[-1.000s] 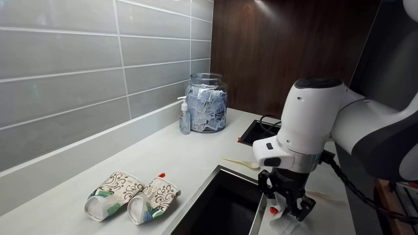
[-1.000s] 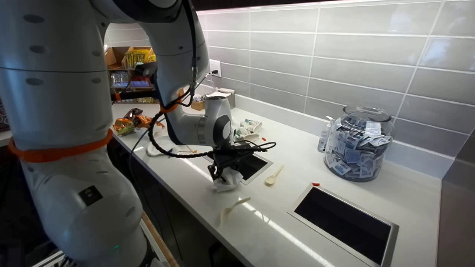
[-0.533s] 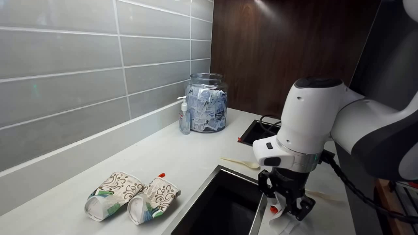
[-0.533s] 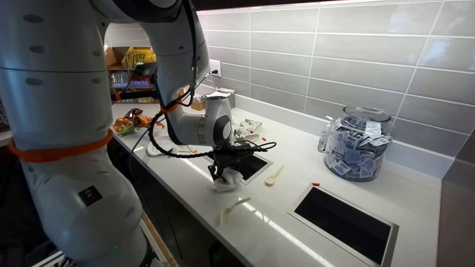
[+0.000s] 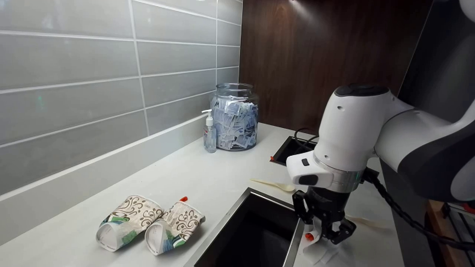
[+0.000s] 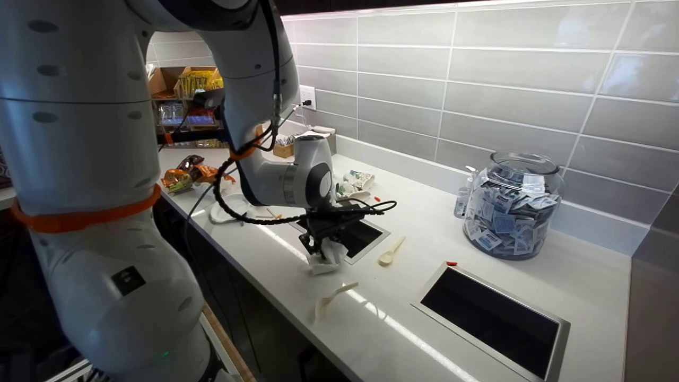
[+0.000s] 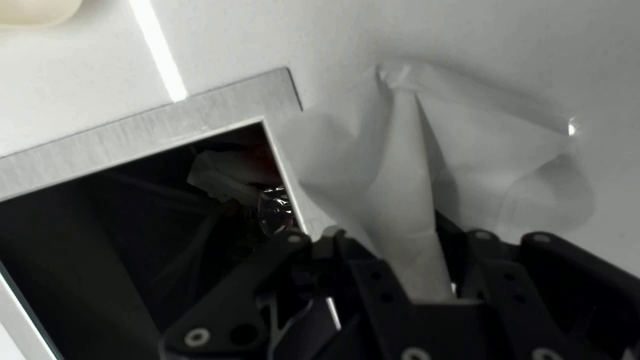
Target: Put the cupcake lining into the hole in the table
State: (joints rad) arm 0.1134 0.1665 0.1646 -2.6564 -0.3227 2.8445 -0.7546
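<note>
Tabletop [image 6: 424, 228]: white, glossy, with a bright light streak across it.
Arm [image 6: 74, 159]: white, orange bands [image 6: 101, 216] wrapped around it; black sticker [image 6: 129, 281] on the lower part, marking too blurred to read.
Hole [image 5: 223, 226]: rectangular, metal-rimmed; a pale scrap [image 7: 225, 172] and a glossy item [image 7: 275, 207] show dimly inside.
Far opening [image 6: 558, 345]: same form, well apart from the hole.
Jar [image 5: 234, 91]: clear glass, filled with white sachets [image 5: 237, 122] printed in blue; wording too small to read.
Claw [image 5: 318, 229]: set narrow, gripping a fold of the cupcake lining [image 7: 395, 185], low over the tabletop beside the hole.
Printed containers [image 5: 130, 222]: two, crumpled, side by side across the hole from the claw; brown scrolls with green and blue patches; fine lettering too small to read.
Cupcake lining: thin, crumpled white paper; outside the hole, gathered between the jaws and spread below them; one edge overlaps the rim in the wrist view.
Pump bottle [image 5: 210, 137]: upright just beside the jar; label print too small to read.
Spoons [image 5: 285, 187]: two, pale cream, on the tabletop.
Red-orange piece [image 5: 309, 236]: against the cupcake lining, just below the claw.
</note>
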